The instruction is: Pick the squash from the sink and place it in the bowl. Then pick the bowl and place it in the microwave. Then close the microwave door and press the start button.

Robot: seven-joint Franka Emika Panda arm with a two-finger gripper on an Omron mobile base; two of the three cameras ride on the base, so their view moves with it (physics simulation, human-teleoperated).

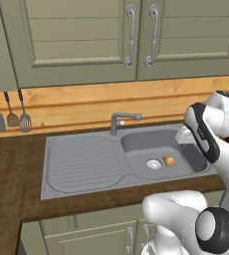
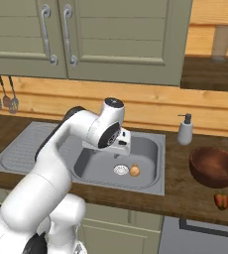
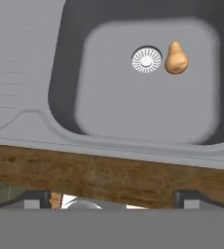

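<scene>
One squash [image 3: 175,58] lies on the floor of the sink [image 1: 81,164], just to the right of the single round drain [image 3: 146,60] and apart from it, narrow end pointing to the far wall of the basin. The two dark fingers [image 3: 111,198] stand wide apart and released, grasping nothing, hanging above the near rim of the sink and the brown tabletop [image 3: 109,175] (the squash is well ahead of them). One grey faucet [image 1: 122,119] rises behind the basin, with the ribbed drainboard [image 1: 81,162] to its left. On the tabletop to the right of the sink sit one reddish-brown bowl [image 2: 214,166], one pale soap dispenser [image 2: 185,130] behind it, and one small red-orange vegetable [image 2: 221,200] in front. Three utensils [image 1: 11,113] hang on the wall at far left.
</scene>
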